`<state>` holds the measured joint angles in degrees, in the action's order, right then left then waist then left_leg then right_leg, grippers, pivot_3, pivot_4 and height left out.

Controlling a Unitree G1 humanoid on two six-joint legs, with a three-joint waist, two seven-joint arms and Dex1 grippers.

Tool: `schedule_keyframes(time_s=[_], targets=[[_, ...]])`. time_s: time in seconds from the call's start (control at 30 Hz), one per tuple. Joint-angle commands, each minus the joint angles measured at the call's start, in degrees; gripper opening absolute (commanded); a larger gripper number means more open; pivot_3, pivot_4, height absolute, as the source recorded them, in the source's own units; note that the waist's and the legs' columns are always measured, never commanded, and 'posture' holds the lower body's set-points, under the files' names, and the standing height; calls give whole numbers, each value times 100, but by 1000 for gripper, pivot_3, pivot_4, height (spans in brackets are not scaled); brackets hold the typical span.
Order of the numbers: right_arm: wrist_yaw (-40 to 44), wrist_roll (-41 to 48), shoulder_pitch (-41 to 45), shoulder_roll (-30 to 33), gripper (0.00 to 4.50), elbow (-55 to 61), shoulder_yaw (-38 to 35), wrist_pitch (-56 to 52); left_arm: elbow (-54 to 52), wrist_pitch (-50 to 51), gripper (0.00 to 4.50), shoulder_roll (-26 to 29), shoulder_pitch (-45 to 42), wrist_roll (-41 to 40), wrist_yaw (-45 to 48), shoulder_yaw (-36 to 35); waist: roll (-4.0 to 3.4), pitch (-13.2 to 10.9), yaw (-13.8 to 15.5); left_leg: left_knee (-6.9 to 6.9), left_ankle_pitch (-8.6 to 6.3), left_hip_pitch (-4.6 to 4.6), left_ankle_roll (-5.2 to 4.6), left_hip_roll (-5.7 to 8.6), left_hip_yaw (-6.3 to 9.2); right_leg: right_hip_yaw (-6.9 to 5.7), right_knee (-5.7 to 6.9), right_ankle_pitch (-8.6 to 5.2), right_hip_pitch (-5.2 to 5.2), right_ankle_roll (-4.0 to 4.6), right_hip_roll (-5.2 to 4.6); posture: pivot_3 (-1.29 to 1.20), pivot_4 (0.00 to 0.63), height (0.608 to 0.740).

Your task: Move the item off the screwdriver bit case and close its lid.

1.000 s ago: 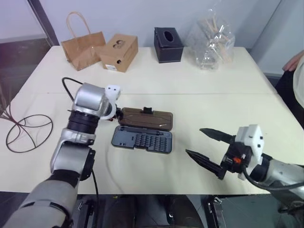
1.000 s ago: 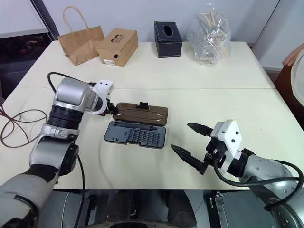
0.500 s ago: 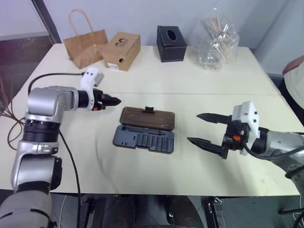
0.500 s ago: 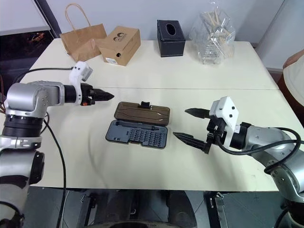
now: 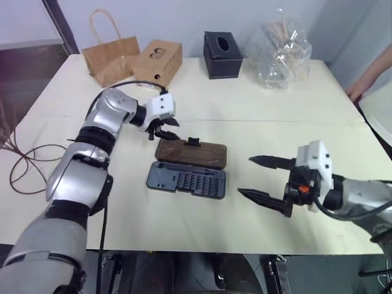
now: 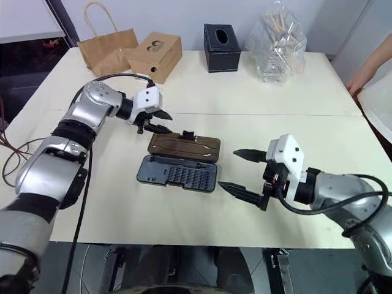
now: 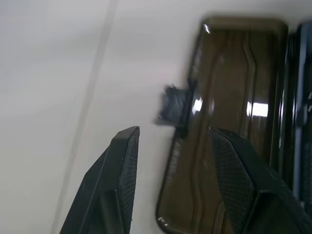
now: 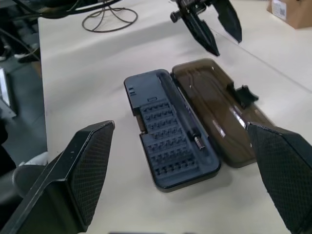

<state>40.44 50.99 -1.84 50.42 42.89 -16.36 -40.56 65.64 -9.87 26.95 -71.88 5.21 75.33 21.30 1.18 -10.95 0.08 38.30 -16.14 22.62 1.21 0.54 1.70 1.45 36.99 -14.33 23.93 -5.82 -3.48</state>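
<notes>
One lid (image 5: pixel 190 151) flat open, just beside left tool (image 5: pixel 169 130)

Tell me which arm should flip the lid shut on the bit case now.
Left, probably. The left gripper hangs open right at the lid's far corner, near the latch tab. The right gripper is open but apart, off the bit case's other end.
</notes>
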Motion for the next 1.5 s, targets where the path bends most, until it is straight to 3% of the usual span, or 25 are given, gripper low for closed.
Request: schedule_keyframes(time_s=[0.03,0.27,0.7,0.8,0.9,1.07,1.5], targets=[[-364,248,-260,-97,4500,512,-434,-30,532,-410,2332,-55,-297,390,-100,8,1,-1,0,0,0,1,0,-1,0,0,2,0,1,0,0,0,150,737],[-661,547,-890,-75,4500,949,-955,-40,1020,-233,2332,-376,-364,751,-632,-158,8,-4,42,3,0,-1,0,-2,1,0,5,0,-1,-1,0,0,150,737],[-676,887,-1139,204,4500,1127,-1246,-7,1202,186,2332,-576,-320,1119,-1136,-282,14,-7,46,4,0,-3,0,-3,1,0,7,0,-4,-2,2,0,150,737],[-696,922,-1144,228,4500,1143,-1280,0,1230,411,1477,-556,-274,1206,-815,-242,14,-7,45,3,0,-4,0,-2,1,0,7,0,-4,-2,3,0,150,737],[-742,993,-1125,246,4500,1157,-1313,9,1242,573,54,-539,-214,1298,-609,-213,13,-5,39,3,0,-9,0,-2,0,0,7,0,-9,-2,4,0,150,737],[-839,1069,-1149,242,4500,1198,-1342,19,1219,540,54,-559,-116,1453,-484,-195,16,3,65,4,-1,-25,-1,-4,8,-5,1,-2,-33,-3,3,0,150,737],[-666,942,-1121,323,4500,1012,-1126,35,622,-996,54,-478,258,1216,1204,-247,16,4,59,4,-1,-25,-2,-5,7,-4,-1,-2,-34,-3,0,0,150,737]])
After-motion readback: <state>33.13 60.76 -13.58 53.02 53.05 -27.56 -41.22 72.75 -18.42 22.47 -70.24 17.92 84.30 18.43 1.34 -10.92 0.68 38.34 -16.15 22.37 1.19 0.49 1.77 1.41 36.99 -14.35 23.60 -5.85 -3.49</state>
